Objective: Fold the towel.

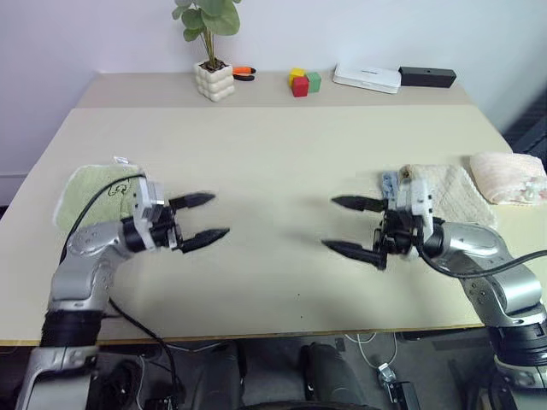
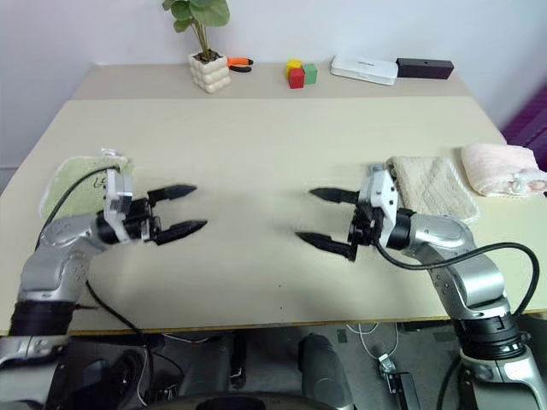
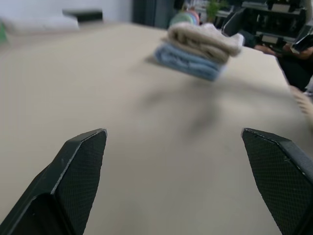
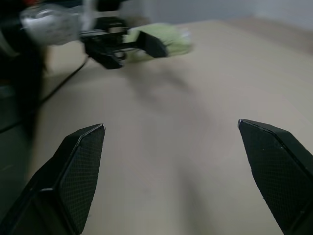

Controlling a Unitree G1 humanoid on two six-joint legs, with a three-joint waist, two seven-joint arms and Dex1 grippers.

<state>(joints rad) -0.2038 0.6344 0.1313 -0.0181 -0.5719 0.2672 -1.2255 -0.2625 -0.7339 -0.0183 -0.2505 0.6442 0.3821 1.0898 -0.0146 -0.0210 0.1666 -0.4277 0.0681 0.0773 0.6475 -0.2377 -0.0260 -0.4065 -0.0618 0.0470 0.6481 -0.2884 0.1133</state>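
Head view first: left end effector [image 1: 220,214] low over the bare tabletop [image 1: 273,145], spread wide, gripping nothing, touching nothing; right end effector [image 1: 329,223] facing it across a stretch of bare surface, likewise spread wide and empty, tips turned toward the other arm. Just behind the right end effector, the towel [image 1: 449,192], beige, lying folded near the tabletop's right side, on top of a light blue towel [image 1: 389,181] peeking out at its left edge; a pink folded cloth [image 1: 508,177] just beyond, at the right rim. Behind the left end effector, a light green towel [image 1: 94,192] with dark marks and a small white tag, too small to read. Along the far edge, a potted plant [image 1: 214,73], coloured blocks [image 1: 302,82], a white box [image 1: 366,77] with a faint mark too small to read, and a black box [image 1: 426,77]. Left wrist view next: two black fingers [image 3: 80,166] far apart with bare tabletop between, beige towel stacked on the blue one ahead, well apart from the tips. Right wrist view last: black textured fingers [image 4: 80,166] equally wide, nothing between them, left end effector ahead with the green towel behind it, blurred.
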